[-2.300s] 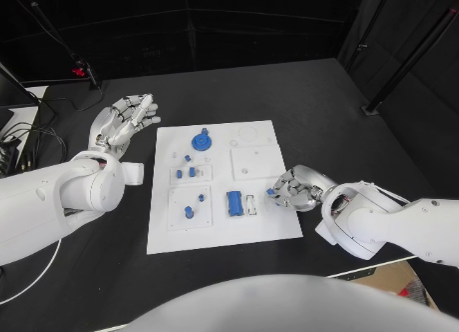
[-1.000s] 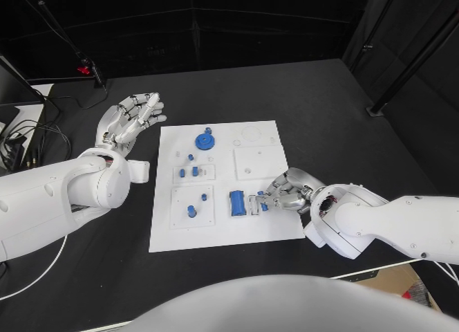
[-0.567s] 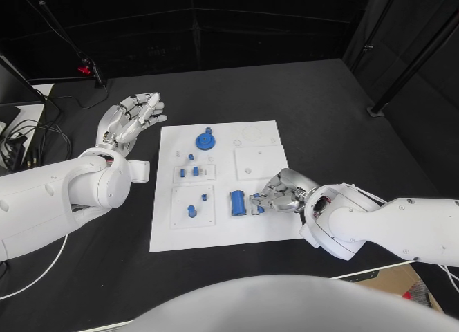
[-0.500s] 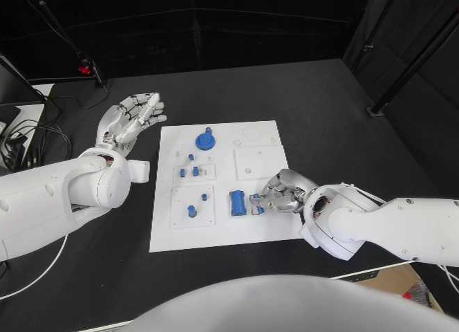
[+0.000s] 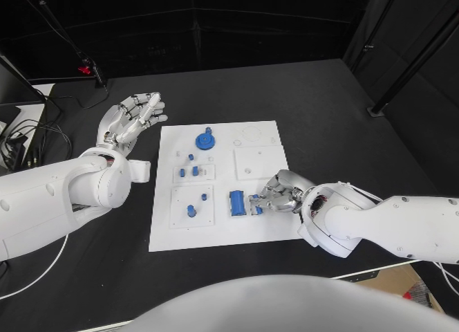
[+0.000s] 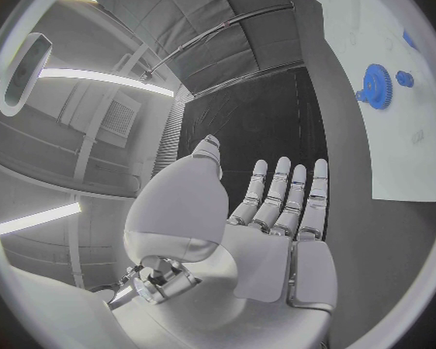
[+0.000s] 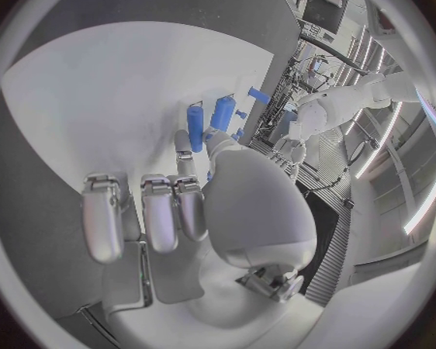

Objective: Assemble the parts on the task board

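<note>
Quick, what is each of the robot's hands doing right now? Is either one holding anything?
Left hand: open, fingers straight, holding nothing, beside the task board.
Right hand: over the board's blue parts; whether it pinches one cannot be told.

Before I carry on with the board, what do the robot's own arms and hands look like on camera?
Both arms are smooth, glossy white shells with rounded, bulbous segments. The left hand and right hand are silver metal with jointed, segmented fingers; in the wrist views the fingers carry pale rounded pads and the palm is a smooth light shell. A thin white cable trails beside the left arm. No markings are legible.
</note>
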You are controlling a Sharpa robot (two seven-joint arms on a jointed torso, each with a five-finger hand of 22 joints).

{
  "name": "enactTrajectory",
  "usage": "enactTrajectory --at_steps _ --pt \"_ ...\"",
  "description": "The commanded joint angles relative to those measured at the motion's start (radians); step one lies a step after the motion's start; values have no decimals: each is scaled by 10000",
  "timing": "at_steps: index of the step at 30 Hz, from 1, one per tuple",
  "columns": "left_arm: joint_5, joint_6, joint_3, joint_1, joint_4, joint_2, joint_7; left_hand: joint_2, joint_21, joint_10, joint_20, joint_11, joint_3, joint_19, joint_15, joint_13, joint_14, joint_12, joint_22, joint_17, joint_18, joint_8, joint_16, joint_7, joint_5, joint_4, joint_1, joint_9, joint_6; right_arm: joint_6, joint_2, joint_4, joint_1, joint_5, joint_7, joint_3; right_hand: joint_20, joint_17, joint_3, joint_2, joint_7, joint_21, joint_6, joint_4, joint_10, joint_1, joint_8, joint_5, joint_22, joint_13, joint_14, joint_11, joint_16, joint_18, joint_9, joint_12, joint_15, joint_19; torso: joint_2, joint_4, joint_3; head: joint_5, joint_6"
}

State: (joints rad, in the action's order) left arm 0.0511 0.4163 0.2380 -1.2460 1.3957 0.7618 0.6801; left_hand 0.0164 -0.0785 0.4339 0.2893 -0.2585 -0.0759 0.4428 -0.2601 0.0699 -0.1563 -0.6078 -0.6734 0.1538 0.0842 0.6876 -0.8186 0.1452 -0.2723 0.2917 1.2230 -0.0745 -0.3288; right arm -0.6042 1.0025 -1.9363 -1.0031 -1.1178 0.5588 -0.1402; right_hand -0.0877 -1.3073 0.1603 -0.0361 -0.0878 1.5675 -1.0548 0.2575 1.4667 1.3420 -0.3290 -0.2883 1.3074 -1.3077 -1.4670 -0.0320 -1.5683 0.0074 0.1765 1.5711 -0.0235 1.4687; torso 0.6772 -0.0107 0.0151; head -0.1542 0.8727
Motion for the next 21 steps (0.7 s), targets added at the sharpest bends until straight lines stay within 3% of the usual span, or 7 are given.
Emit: enactTrajectory --at_steps 1,11,21 --pt "-8 -108 -10 -16 7 -13 1157 130 34 -84 7 -19 -67 -53 8 -16 76 -41 9 -9 27 39 -42 1500 -36 5 2 8 52 331 -58 4 8 54 113 -7 81 -2635 -85 52 -19 33 -80 35 1041 -72 55 -31 2634 -2631 -1038 67 -25 -74 49 -3 -103 1021 5 7 2 1 -1" --pt "-7 -113 -10 -16 -2 -22 1139 130 34 -84 7 -19 -67 -53 8 -16 76 -41 9 -9 27 39 -42 1500 -36 5 2 8 52 481 -125 64 7 29 112 -6 110 -2635 -297 38 -20 33 -152 185 1041 -199 182 78 2634 -2631 -1038 71 -25 -74 45 -3 -130 1021 -10 -2 -21 39 -1" --pt "-7 -110 -10 -16 4 -3 1127 130 34 -84 7 -19 -67 -53 8 -16 76 -41 9 -9 27 39 -42 1500 -36 5 2 8 52 420 -164 103 7 -316 42 -5 127 -2635 -473 7 7 33 -273 245 1041 -244 231 205 2634 -2631 -1038 93 -25 -74 69 -3 -146 1021 3 6 9 44 -1"
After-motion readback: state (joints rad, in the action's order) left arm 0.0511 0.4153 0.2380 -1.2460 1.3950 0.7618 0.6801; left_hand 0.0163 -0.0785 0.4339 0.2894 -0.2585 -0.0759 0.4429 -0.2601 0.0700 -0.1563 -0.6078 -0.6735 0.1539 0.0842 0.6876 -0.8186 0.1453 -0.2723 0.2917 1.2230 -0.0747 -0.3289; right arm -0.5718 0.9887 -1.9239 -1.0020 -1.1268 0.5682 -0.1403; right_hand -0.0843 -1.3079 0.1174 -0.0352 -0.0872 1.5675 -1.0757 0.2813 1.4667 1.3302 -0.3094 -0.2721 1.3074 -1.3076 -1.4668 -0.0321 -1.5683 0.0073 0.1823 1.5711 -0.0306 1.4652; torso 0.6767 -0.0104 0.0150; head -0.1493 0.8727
